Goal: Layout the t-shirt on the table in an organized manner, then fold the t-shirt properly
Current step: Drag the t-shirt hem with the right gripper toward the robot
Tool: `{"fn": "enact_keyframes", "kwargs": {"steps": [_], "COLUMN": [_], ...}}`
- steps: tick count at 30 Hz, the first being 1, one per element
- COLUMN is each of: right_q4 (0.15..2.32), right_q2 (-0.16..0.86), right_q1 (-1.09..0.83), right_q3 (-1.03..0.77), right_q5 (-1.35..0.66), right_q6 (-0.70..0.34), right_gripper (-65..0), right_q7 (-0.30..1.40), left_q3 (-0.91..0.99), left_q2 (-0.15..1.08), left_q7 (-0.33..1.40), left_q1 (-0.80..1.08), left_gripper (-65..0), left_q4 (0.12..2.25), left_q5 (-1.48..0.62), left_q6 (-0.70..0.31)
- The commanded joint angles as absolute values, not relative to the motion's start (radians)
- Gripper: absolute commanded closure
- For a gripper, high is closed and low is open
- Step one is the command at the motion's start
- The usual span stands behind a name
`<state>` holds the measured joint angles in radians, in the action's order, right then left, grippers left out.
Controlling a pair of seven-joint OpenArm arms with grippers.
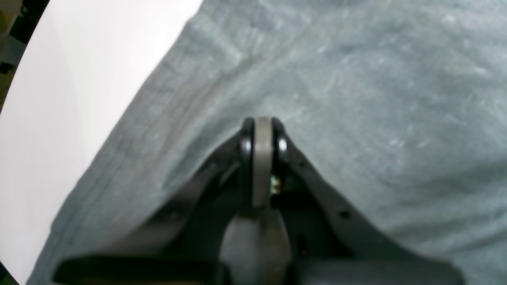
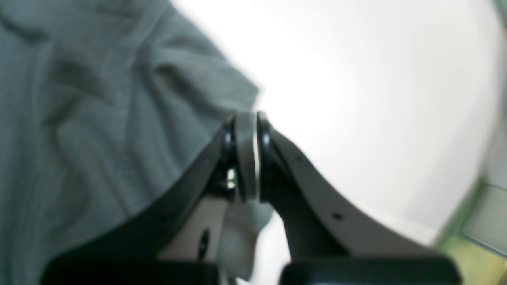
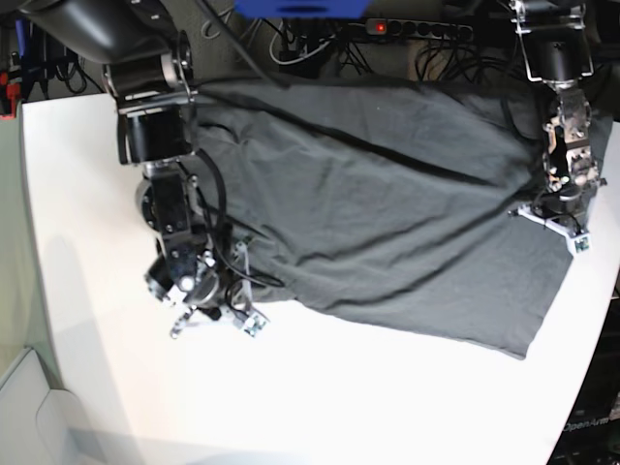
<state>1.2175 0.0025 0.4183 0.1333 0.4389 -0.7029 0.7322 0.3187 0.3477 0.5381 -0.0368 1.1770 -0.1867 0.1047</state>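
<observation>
1. White and matte, the table (image 3: 320, 397) is filling most of the base view, its near edge curving gently; dark cables and a power strip (image 3: 417, 29) are lying behind its far edge.
2. Spread across the far half of the table, the t-shirt (image 3: 387, 203) is lying mostly open as a broad charcoal-grey sheet, with long diagonal creases running through it and its near hem slanting toward one corner.
3. At the base view's left, the right arm is reaching down from a bulky black shoulder, its wrist bending low over the shirt's crumpled edge.
4. The right gripper (image 2: 246, 118) is showing its fingers pressed together; grey cloth is bunching up just under and beside them, but whether a fold is caught between them I cannot tell.
5. At the base view's right, the left arm is hanging almost straight down over the shirt's other side edge.
6. The left gripper (image 1: 261, 122) is likewise holding its black curved fingers together with pale pads meeting, tip sitting over the fabric; any cloth between them is not discernible.
7. Close up, the fabric is looking soft and faintly heathered, with light flecks and a ribbed strip along its border beside the bare tabletop.
</observation>
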Motion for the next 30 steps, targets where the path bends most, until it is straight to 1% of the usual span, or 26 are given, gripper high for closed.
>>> {"fn": "enact_keyframes", "kwargs": {"steps": [1,4,7,17,20,25,28,30], "right_q4": [1.199,1.109,1.049,1.021,0.937,0.782,0.728,0.702], "right_q2": [-0.008,-0.021,-0.022,-0.022,-0.022,-0.022,-0.022,-0.022], "right_q1": [0.469,0.516,0.535,0.529,0.544,0.584,0.602,0.605], "right_q3": [0.131,0.131,0.131,0.133,0.133,0.133,0.142,0.157], "right_q5": [0.444,0.443,0.443,0.440,0.440,0.440,0.441,0.443], "right_q6": [-0.698,-0.698,-0.698,-0.698,-0.698,-0.698,-0.698,-0.698], "right_gripper": [0.0,0.0,0.0,0.0,0.0,0.0,0.0,0.0], "right_q7": [0.722,0.717,0.661,0.567,0.559,0.470,0.420,0.357], "left_q3": [0.323,0.325,0.325,0.326,0.326,0.326,0.326,0.326], "left_q2": [0.363,0.363,0.363,0.363,0.363,0.363,0.363,0.363], "left_q7": [0.530,0.530,0.530,0.530,0.530,0.530,0.530,0.530], "left_q1": [-0.047,-0.047,-0.045,-0.025,-0.024,-0.002,0.013,0.019], "left_gripper": [-0.1,-0.1,-0.1,-0.1,-0.1,-0.1,-0.1,-0.1], "left_q4": [1.191,1.191,1.191,1.196,1.198,1.202,1.202,1.202], "left_q5": [-0.182,-0.182,-0.182,-0.183,-0.183,-0.183,-0.183,-0.183], "left_q6": [0.110,0.110,0.110,0.110,0.110,0.110,0.110,0.110]}}
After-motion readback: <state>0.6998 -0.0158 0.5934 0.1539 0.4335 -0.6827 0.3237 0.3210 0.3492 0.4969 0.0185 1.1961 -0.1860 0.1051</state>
